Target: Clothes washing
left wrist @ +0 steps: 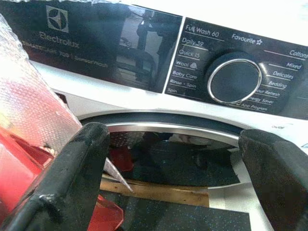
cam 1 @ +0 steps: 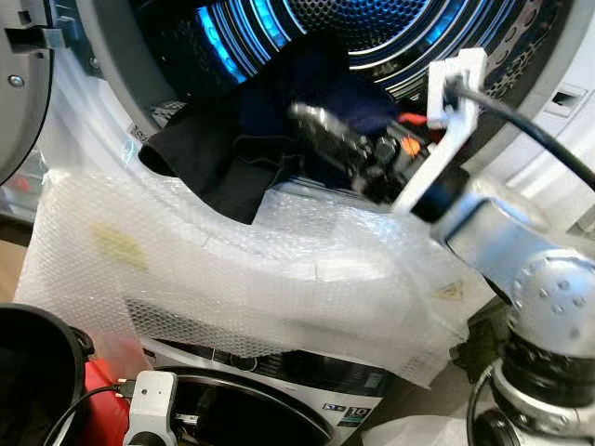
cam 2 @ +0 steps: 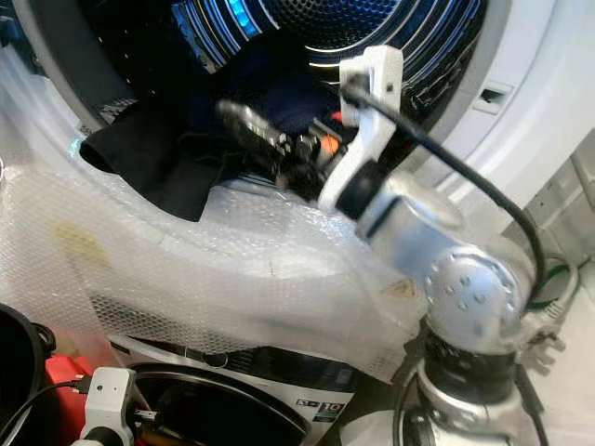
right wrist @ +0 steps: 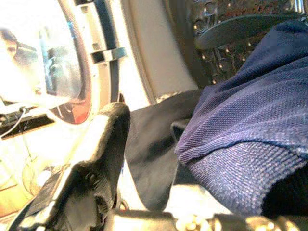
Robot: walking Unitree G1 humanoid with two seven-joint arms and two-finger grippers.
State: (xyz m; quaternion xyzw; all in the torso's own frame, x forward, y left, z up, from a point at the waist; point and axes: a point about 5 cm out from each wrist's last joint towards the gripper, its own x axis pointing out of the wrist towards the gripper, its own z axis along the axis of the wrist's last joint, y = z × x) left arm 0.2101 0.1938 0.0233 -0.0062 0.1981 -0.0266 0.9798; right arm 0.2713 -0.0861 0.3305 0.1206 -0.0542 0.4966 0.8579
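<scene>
Looking down from the head camera, the nearest things are the rim of a black bin [cam 1: 28,372] at the robot's left and a red object [cam 1: 100,390] beside it, both cut off by the frame edge. To the right of them sits the lower washing machine [left wrist: 144,103], an Electrolux front-loader with a dark control panel and a round programme dial [left wrist: 234,78]. The left gripper [left wrist: 171,168] hangs low in front of that machine's door, its jaws spread wide with nothing between them. Above the panel a sheet of bubble wrap [cam 1: 260,269] drapes over the front of the upper machine, hiding its face. Beyond it the upper drum [cam 1: 372,28] stands open, perforated metal lit blue. A black garment [cam 1: 218,158] spills over the drum's lip onto the wrap, and a navy knitted garment [right wrist: 250,120] lies just behind it inside. The right arm bends at the elbow and reaches forward and up into the opening; the right gripper [cam 1: 321,130] is blurred against the clothes, and I cannot tell whether its jaws are closed on the fabric. The open door [right wrist: 72,62] is at the robot's left.
</scene>
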